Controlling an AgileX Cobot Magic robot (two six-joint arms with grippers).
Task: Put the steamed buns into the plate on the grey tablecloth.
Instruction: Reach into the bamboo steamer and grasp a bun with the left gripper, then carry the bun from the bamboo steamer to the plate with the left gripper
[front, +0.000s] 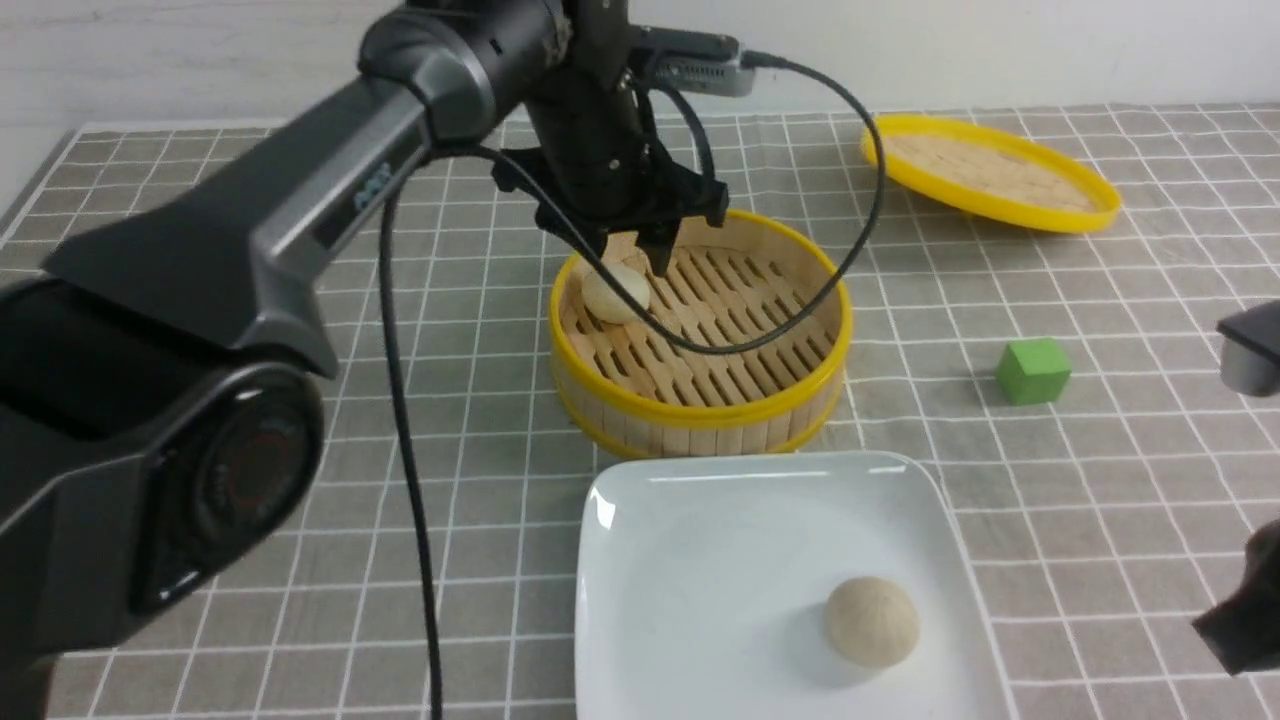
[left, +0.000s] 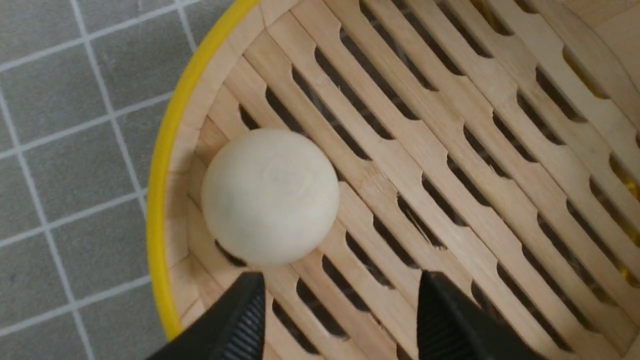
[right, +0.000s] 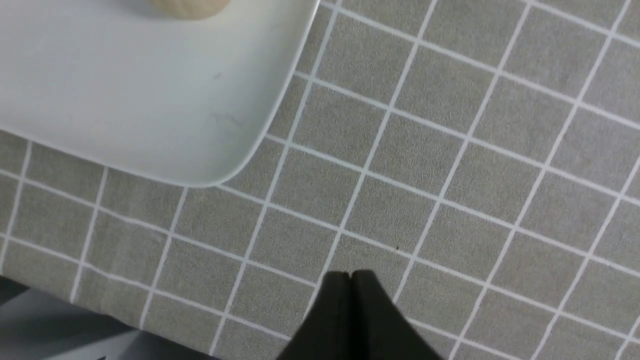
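Note:
One steamed bun (front: 616, 292) (left: 270, 195) lies at the left edge inside the bamboo steamer (front: 700, 395). My left gripper (front: 632, 254) (left: 340, 295) hangs open just above the steamer floor, beside this bun, with nothing between its fingers. A second steamed bun (front: 871, 621) (right: 187, 7) rests on the white square plate (front: 680, 560) (right: 125, 100) at the front of the grey tablecloth (front: 1100, 500). My right gripper (right: 351, 276) is shut and empty over the cloth, off the plate's corner; only dark parts of that arm (front: 1245, 610) show at the front view's right edge.
A green cube (front: 1033, 370) sits on the cloth right of the steamer. The yellow-rimmed lid (front: 990, 172) lies at the back right. The left arm's cable (front: 410, 450) hangs down in front of the steamer's left side. The cloth's near edge (right: 75, 320) shows in the right wrist view.

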